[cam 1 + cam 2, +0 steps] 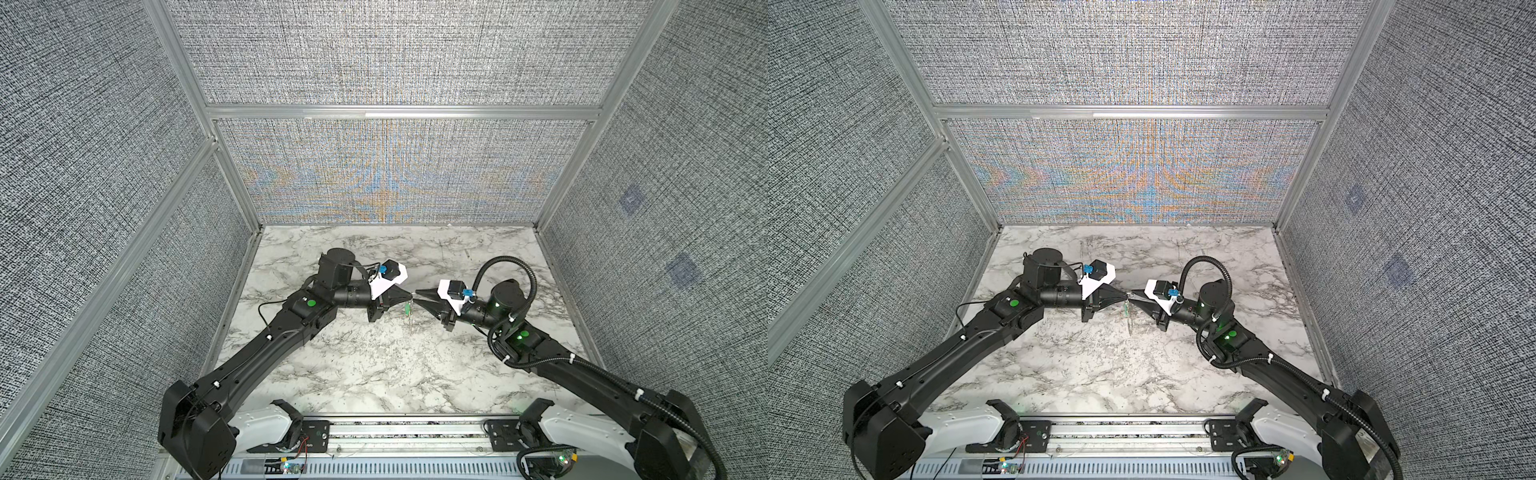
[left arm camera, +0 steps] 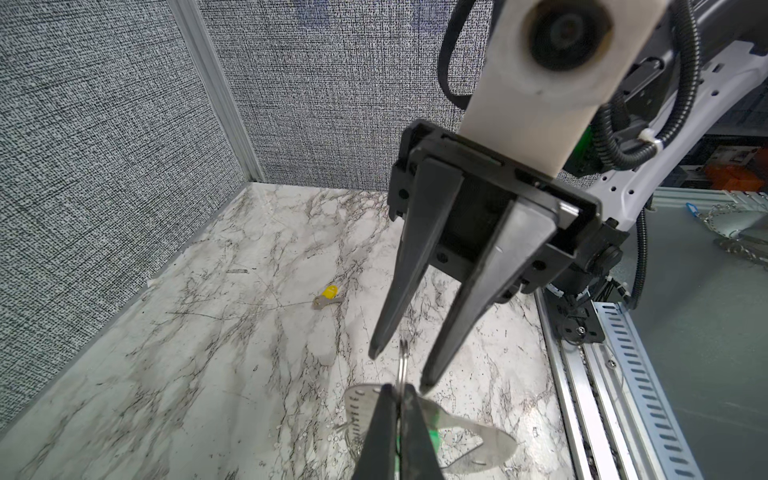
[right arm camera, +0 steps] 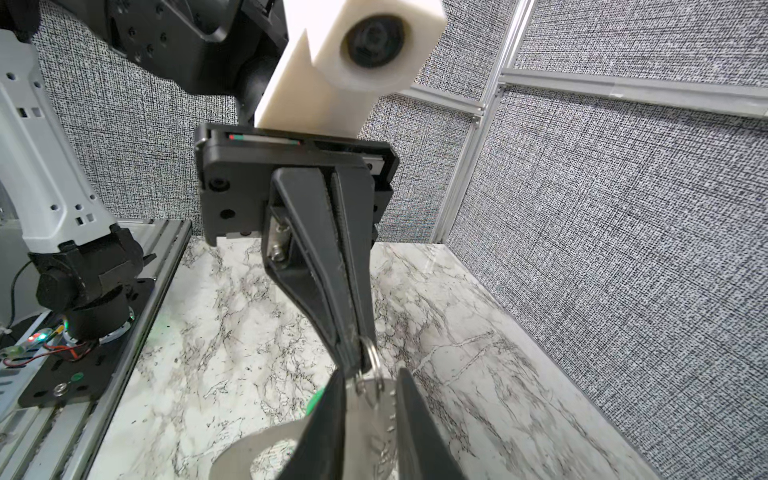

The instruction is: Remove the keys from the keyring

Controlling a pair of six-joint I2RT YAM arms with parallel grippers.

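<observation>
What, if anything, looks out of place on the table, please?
Only the yellow key lies loose on the table, apart from the keyring, which hangs from the left gripper, jaws shut, green key attached.

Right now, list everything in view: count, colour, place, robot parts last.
yellow-tagged key: one, silver with yellow tag, lying loose on the tabletop, apart from the keyring
green-tagged key: one, green tag, hanging with the keyring below the gripper tips
keyring: one, silver-grey flat holder with a small wire ring, held above the tabletop
tabletop: one, white-and-grey marble pattern, cell floor
wall panels: several, grey woven fabric, three sides
robot arms: two, black, reaching in from the near edge
left gripper: one, black, shut on the keyring's wire ring
right gripper: one, black, open, tips astride that ring
</observation>
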